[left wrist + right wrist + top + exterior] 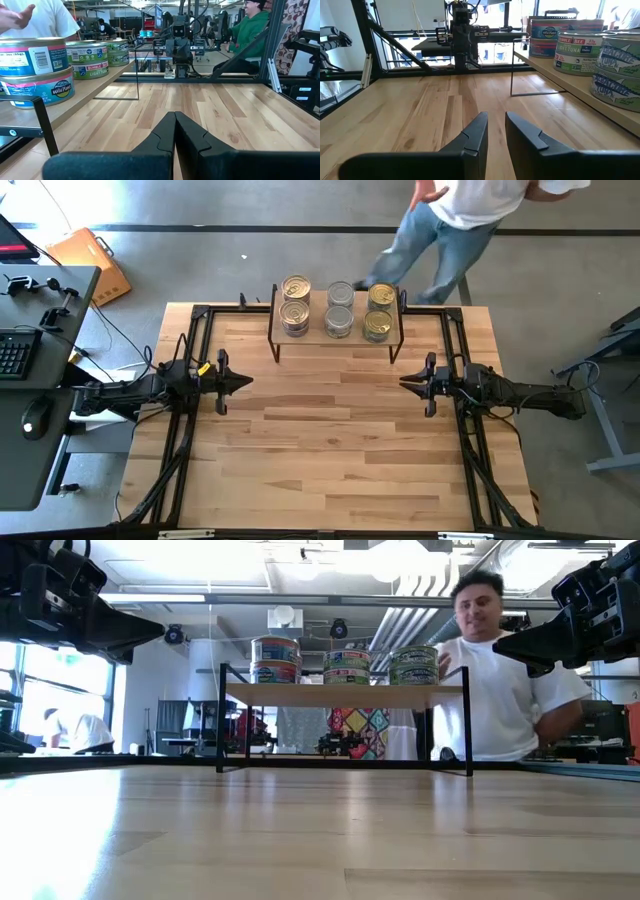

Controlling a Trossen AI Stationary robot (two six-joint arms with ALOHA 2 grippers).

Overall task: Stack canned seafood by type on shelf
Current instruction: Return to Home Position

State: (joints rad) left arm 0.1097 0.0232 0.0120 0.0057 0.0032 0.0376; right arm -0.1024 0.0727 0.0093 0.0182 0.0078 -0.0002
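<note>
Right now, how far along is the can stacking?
Done: every can in view sits on the shelf, in two-high stacks by type: blue-pink cans, Bumble Bee cans, green cans. In hand: nothing; the left gripper and right gripper hang over the tabletop, fingers holding nothing. Left: probably only parking the arms.

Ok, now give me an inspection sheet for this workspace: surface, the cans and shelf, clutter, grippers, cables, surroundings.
Surface: wooden slatted tabletop, carrying only the shelf.
Job's things: shelf stands at the far edge. On it, grouped by type, are blue-and-pink cans, silver-lidded cans and green cans, stacked two high, two stacks deep.
Clutter: nothing seen.
Grippers: left gripper shut and empty; right gripper slightly open and empty. Both hover above the table, facing each other.
Cables: dark bundles run along the side frames.
Surroundings: a person stands behind the shelf; a desk with a keyboard sits beside the left arm.
</note>
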